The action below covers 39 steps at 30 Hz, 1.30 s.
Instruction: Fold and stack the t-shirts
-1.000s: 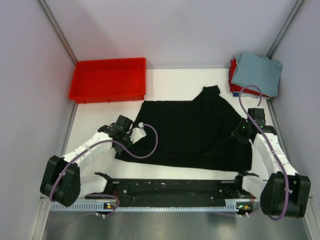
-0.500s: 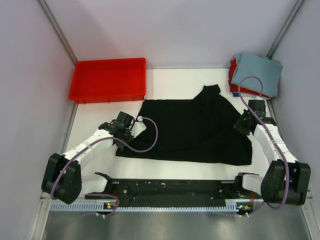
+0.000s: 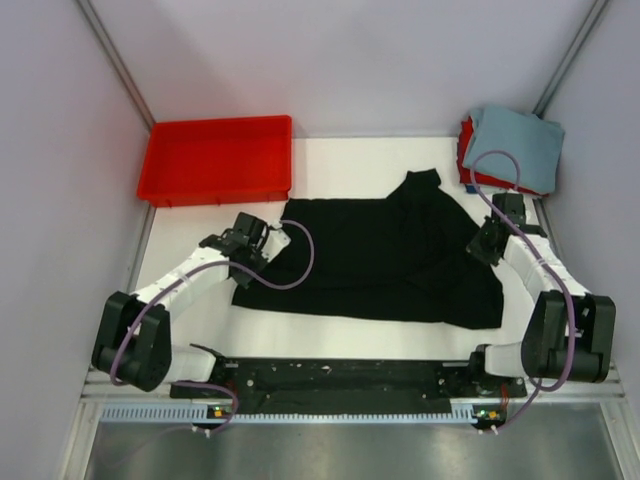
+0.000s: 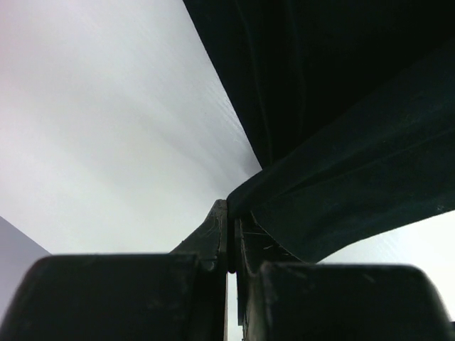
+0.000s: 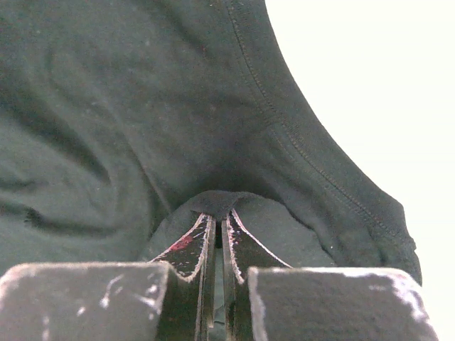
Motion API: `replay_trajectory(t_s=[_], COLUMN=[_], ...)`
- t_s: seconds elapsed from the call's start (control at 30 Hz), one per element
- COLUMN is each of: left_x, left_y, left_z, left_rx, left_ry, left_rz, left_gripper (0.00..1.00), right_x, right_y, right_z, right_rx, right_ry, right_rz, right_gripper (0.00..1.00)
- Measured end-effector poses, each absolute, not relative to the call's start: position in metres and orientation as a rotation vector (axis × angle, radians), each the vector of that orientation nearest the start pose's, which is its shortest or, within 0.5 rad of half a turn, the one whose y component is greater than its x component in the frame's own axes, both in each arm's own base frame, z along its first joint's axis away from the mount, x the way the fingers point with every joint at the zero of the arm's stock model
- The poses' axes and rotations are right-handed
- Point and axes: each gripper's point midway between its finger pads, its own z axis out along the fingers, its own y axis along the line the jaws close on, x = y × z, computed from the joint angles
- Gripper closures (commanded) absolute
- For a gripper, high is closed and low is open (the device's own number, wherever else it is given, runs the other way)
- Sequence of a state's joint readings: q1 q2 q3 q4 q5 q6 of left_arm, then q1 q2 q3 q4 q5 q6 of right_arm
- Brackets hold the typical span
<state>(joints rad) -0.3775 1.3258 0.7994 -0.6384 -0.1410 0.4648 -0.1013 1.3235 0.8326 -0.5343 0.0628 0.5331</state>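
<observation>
- At the near edge of the counter [image 3: 350, 165]: both arm bases, side by side.
- Just beyond, spread over the middle of the counter: black shirt [image 3: 380, 260] [image 4: 341, 142] [image 5: 142, 106], mostly flat, near hem roughly straight, rumpled toward the right.
- Pinched tight on that shirt's left edge: left end effector [image 3: 265, 240] [image 4: 229, 217]. In the left wrist view, fingers pressed together on a fold of the cloth, with the fold raised off the white surface.
- Clamped on the shirt's right edge: right end effector [image 3: 487, 243] [image 5: 219, 227]. In the right wrist view, a small hump of cloth gripped between the closed fingers, with a stitched hem curving off to the right.
- Farther back: a bunched part of the black shirt poking toward the far wall.
- At the far left corner: tray [image 3: 215, 160], red, just clear of the black shirt.
- At the far right corner: grey-blue shirt [image 3: 515, 145] folded and lying on top of a red shirt [image 3: 465, 150], just beyond the right arm.
</observation>
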Motion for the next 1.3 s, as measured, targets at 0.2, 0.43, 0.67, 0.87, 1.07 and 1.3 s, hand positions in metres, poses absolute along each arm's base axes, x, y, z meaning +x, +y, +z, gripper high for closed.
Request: replay_trajectory(t_s=[0.2,0.43,0.67,0.87,1.07,1.3], left_x=[0.258,0.274,0.359,0.395,0.400,0.396], left_y=[-0.054,-0.079,-0.142,-0.157,-0.146,-0.129], left_z=[0.050,0.081,0.122,0.056,0.035,0.029], left_rx=[1.100,1.149,1.037,0.953,0.885,0.833], left_ry=[2.538,2.447,2.341,2.517,2.576,2.548], left_rz=[0.197,0.055,-0.152,-0.183,-0.095,-0.031], left_gripper=[0.34,0.30,0.48,0.71,1.00,1.00], right_x=[0.304,0.325,0.318,0.307,0.280,0.272], right_y=[-0.022,-0.029,-0.037,-0.011,0.041,0.036], right_z=[0.063,0.081,0.119,0.123,0.069,0.021], right_rx=[0.825,0.785,0.745,0.671,0.601,0.712], right_ry=[2.499,2.488,2.396,2.384,2.518,2.635], right_rz=[0.056,0.024,-0.033,0.071,0.267,0.206], right_gripper=[0.36,0.22,0.35,0.60,0.90,0.98])
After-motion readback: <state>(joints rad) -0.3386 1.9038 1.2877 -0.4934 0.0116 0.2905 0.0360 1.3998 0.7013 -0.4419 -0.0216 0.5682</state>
